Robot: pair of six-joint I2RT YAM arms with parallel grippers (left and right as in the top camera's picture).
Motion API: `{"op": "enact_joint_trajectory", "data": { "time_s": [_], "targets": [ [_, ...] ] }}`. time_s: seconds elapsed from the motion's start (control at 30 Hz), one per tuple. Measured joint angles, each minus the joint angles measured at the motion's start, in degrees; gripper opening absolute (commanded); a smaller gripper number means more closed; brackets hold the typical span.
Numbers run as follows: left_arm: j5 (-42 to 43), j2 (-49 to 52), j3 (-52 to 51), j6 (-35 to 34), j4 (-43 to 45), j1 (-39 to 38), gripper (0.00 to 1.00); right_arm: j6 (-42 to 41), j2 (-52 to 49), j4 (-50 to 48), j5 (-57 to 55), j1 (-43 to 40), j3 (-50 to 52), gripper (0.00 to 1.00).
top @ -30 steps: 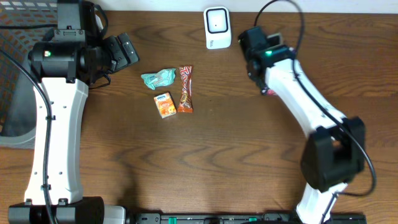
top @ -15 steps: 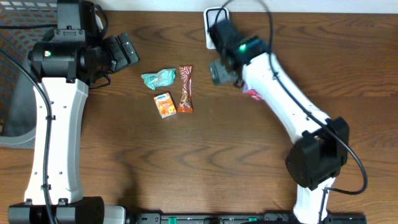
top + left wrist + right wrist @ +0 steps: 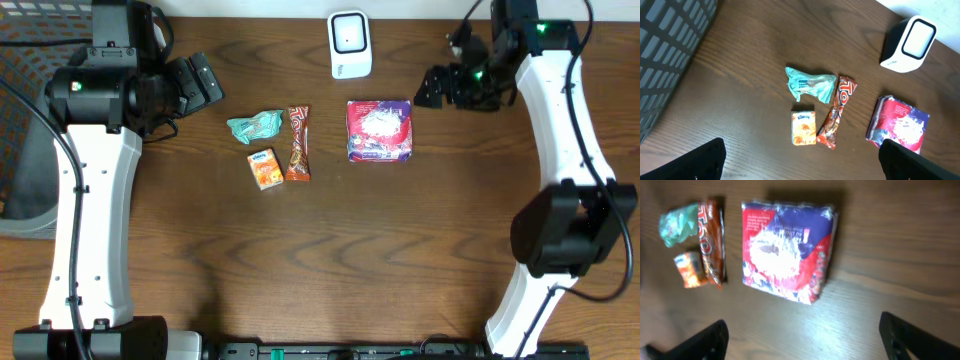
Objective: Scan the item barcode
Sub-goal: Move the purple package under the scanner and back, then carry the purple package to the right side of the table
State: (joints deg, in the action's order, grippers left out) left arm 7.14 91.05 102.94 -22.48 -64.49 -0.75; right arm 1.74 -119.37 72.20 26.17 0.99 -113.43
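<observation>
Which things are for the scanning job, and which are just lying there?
For the job: white scanner, red-and-blue packet, open right tool.
Lying about: teal wrapper, orange bar, small orange box, grey basket.

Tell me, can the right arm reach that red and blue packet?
Probably yes: the right hand hangs open just beside the packet, with bare table between them and nothing lying on top.

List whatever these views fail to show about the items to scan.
- Barcode on the red-and-blue packet: not seen in any view; its underside is hidden against the table.
- Packet print, right wrist view: blurred.
- Lettering on the small orange box, overhead: too small to read.
- Candy bar underside: hidden, every view.
</observation>
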Motion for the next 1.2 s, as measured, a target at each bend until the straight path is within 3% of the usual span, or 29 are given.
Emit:
{"op": "enact_joint_trajectory", "data": {
  "time_s": [0.17,0.37,0.4,0.47,0.53,0.87,1.03,1.2],
  "targets": [
    [0.0,0.0,0.0,0.0,0.0,0.0,0.98,1.5,-6.1,-9.9,10.8,-0.3,8.3,0.75],
    [0.0,0.0,0.0,0.0,0.0,0.0,0.98,-2.7,-10.7,-18.8,14.2,0.8,13.6,0.75],
    [0.0,0.0,0.0,0.0,0.0,0.0,0.98,-3.0,-11.4,-19.7,14.4,1.1,13.9,0.69],
    [0.0,0.0,0.0,0.0,0.0,0.0,0.98,-3.5,-12.4,-20.5,14.8,1.6,14.4,0.29],
    [0.0,0.0,0.0,0.0,0.0,0.0,0.98,-4.1,-13.4,-20.6,15.7,2.2,14.8,0.01],
    [0.0,0.0,0.0,0.0,0.0,0.0,0.98,-15.0,-13.6,-28.4,19.0,3.6,9.6,0.01],
    [0.0,0.0,0.0,0.0,0.0,0.0,0.98,-25.4,-13.2,-44.7,18.9,4.3,0.4,0.01],
    [0.0,0.0,0.0,0.0,0.0,0.0,0.98,-35.3,-11.1,-56.0,13.7,6.9,-1.4,0.01]
  ]
}}
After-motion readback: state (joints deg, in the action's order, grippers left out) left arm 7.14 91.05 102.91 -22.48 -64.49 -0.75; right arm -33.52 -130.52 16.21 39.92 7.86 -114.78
